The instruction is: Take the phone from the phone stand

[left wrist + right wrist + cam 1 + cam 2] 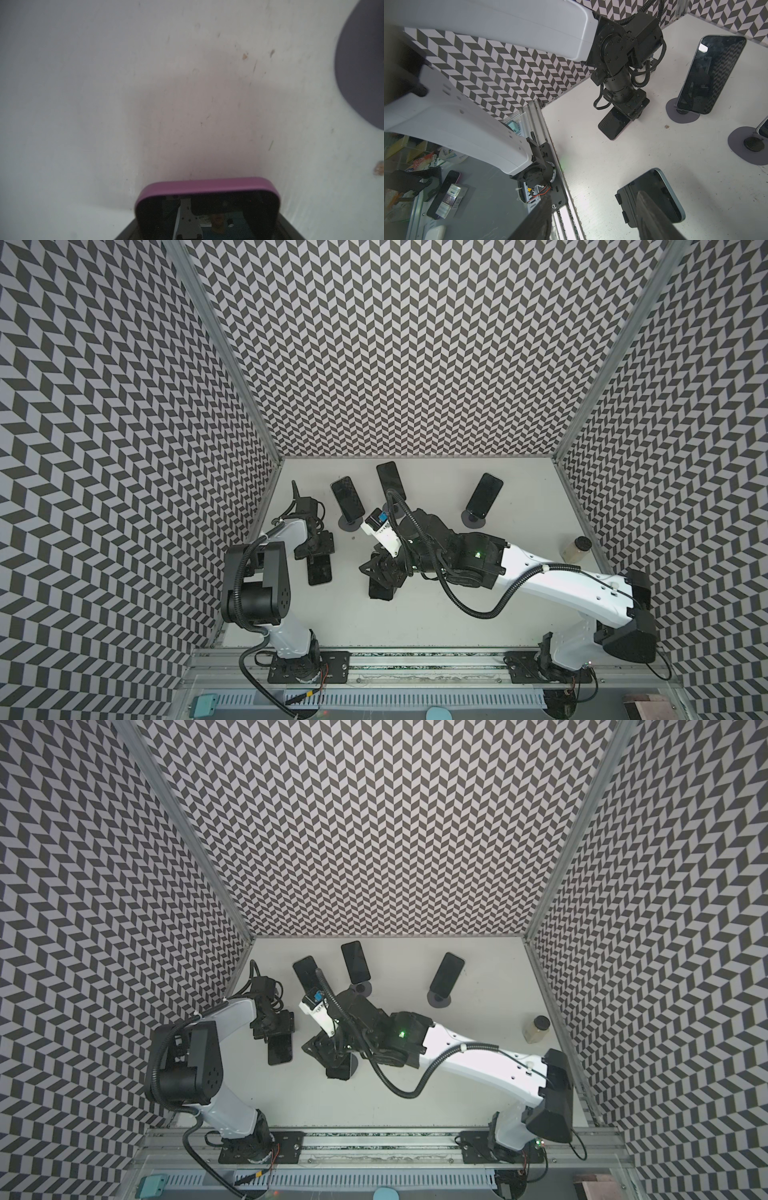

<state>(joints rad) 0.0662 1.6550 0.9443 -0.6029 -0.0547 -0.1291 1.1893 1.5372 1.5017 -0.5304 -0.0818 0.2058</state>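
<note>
On my feed the white counter [436, 614] carries three phones [348, 499] leaning dark-screened on round grey stands [473, 522] along the back.

Nearer me, a pink-edged phone [207, 187] is held up just above the counter, off any stand. Its end sits between the left fingers [288, 232], and they grip it.

The right fingers [654, 218] stand apart, one lying across the screen of a tilted blue-edged phone [656, 182]. I cannot tell whether they have hold of it.

By the right wall, well apart from the phones, a clear jar [575, 549] with a dark lid holds something beige.

Off the counter lies a printed pack [450, 199]; its lettering is too small to read.
</note>
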